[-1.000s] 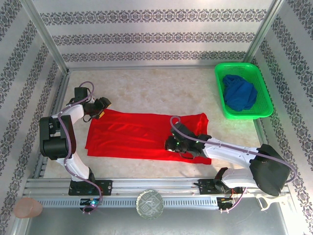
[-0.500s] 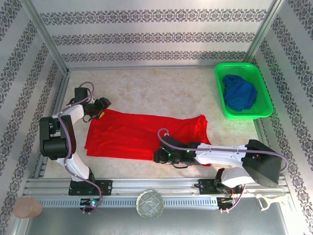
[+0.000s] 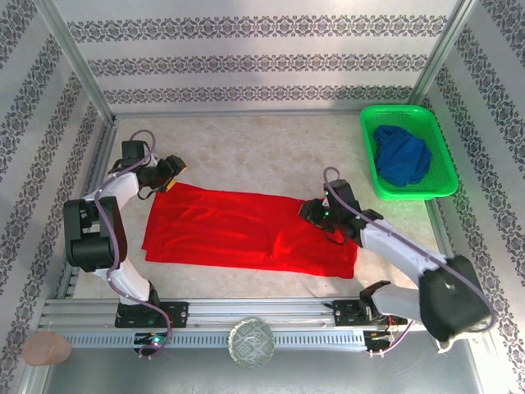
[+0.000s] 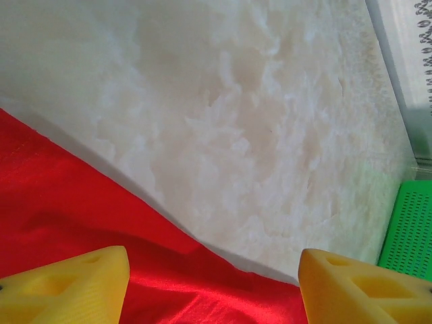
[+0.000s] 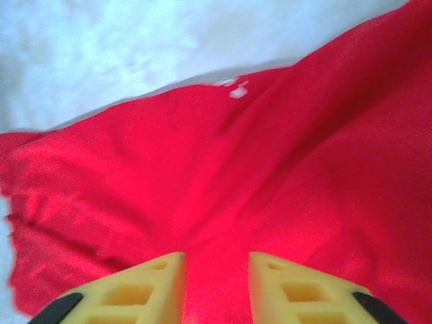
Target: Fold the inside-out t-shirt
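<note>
The bright red t-shirt [image 3: 230, 228] lies flattened across the middle of the table, long side running left to right. My left gripper [image 3: 168, 176] hovers at its far left corner. In the left wrist view the left gripper [image 4: 212, 283] stands open, its yellow fingers [image 4: 74, 283] wide apart above the shirt's edge [image 4: 81, 223]. My right gripper [image 3: 313, 212] is at the shirt's upper right part. In the right wrist view the right gripper [image 5: 216, 270] hovers part open above the red cloth [image 5: 202, 175], holding nothing. A small white tag [image 5: 235, 88] shows near the cloth's edge.
A green basket [image 3: 408, 194] holding a dark blue garment [image 3: 402, 156] stands at the back right, its corner also visible as the green basket [image 4: 408, 229]. A round patterned dish [image 3: 251, 341] and a pinkish disc [image 3: 47, 348] sit on the front rail. Bare marble tabletop [image 3: 262, 148] lies behind the shirt.
My right gripper swept left along the shirt's near edge, then swung up and right to its upper right part. The shirt's right end changed shape. The left gripper barely moved.
</note>
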`<state>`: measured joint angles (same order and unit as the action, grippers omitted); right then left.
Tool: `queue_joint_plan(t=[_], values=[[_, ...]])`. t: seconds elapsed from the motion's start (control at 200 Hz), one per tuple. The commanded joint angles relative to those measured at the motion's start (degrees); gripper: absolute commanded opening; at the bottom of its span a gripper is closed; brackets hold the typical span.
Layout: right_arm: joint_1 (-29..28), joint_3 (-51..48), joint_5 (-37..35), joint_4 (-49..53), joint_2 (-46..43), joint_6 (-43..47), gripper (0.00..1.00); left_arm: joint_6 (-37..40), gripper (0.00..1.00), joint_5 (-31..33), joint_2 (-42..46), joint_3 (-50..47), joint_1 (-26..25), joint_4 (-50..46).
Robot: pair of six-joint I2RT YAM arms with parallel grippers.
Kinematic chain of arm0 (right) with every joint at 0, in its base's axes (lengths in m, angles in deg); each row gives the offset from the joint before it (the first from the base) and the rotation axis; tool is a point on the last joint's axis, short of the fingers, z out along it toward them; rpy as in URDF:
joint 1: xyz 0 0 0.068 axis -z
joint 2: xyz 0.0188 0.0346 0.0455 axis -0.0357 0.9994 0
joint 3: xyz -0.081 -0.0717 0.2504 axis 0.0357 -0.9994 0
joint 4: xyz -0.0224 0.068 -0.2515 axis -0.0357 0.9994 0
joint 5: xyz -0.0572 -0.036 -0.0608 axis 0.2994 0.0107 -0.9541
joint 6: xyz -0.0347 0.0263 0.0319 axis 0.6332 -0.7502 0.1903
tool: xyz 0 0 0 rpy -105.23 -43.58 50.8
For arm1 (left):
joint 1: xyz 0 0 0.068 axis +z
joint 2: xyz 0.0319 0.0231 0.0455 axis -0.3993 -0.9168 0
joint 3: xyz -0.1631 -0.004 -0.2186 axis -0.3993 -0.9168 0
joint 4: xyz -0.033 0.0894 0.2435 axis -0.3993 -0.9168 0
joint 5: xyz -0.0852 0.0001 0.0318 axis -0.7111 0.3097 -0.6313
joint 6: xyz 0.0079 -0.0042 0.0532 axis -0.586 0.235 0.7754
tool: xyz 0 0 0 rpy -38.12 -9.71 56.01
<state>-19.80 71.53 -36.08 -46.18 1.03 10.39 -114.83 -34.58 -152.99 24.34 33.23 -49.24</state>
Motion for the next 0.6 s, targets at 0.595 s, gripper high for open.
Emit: queue_joint_plan(t=[0.595], values=[[19.2,0.1,15.6,3.0,-3.2,10.0,0.41,-2.2,0.71,-1.0,8.8,-6.1,-1.4,0.7]])
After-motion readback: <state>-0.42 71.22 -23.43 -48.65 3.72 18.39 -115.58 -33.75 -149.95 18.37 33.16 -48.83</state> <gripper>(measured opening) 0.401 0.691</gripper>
